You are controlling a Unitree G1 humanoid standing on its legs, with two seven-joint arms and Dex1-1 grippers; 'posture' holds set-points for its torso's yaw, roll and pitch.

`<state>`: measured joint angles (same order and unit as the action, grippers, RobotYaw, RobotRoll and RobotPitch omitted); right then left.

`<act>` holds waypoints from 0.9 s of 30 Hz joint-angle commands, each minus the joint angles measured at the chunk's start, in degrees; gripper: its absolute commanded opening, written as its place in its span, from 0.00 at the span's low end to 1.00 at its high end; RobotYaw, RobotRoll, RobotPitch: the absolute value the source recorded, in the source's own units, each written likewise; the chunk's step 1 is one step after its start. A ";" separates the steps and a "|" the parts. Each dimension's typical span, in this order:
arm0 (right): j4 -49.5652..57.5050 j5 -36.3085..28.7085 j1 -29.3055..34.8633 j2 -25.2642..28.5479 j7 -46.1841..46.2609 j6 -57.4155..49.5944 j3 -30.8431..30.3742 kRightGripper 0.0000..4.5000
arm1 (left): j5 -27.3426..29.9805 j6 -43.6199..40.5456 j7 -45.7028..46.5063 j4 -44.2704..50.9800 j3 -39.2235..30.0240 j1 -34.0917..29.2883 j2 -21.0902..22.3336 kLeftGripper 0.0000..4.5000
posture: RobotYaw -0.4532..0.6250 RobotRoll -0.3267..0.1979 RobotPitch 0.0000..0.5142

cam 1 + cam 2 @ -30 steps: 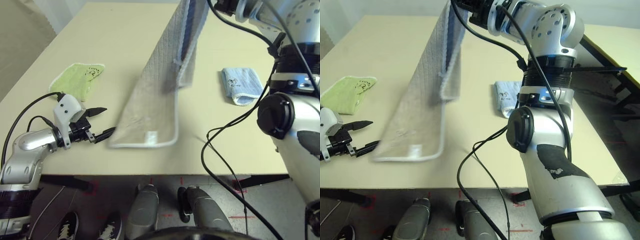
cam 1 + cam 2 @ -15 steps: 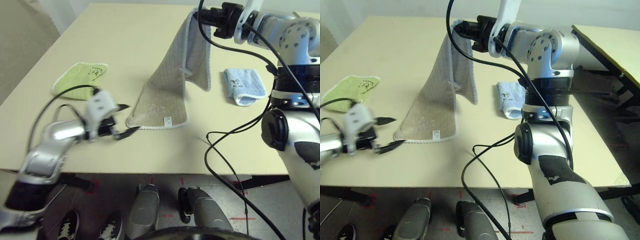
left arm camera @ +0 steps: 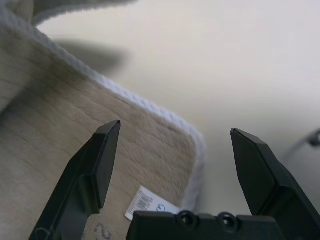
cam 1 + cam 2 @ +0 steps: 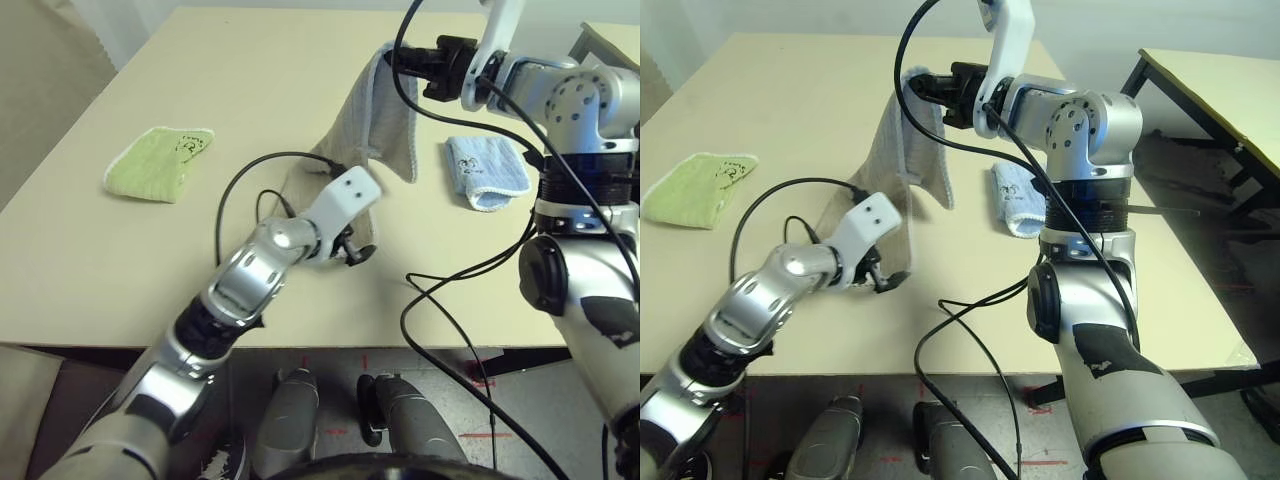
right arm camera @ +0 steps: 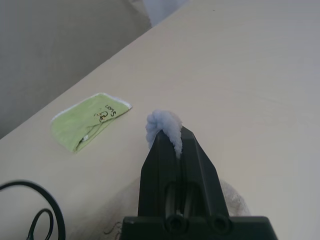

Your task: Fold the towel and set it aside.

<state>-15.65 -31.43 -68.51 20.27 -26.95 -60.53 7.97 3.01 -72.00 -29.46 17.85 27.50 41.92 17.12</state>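
Two tools work the towel: right tool pinches its raised edge, left tool hovers spread over the tabletop corner.

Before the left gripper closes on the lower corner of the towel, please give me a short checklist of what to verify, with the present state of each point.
1. Right gripper shut on the towel's top edge, holding it above the table: ok.
2. Left gripper open wide: ok.
3. Towel corner with the white label lies between the left gripper's fingers: ok.
4. Fingers low enough to catch the cloth: cannot tell.
5. Green towel and blue towel lie apart from the work: ok.
6. Black cable does not lie across the corner: cannot tell.
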 commanded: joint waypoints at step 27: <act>3.89 0.37 2.69 2.84 -3.49 0.40 -1.04 0.00 | 6.16 -13.23 5.20 0.38 4.59 -3.86 8.62 0.48 | 0.54 0.62 0.29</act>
<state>-12.93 -31.43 -66.49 22.18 -29.65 -60.38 7.61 9.29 -84.14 -24.30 20.05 33.18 39.78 23.57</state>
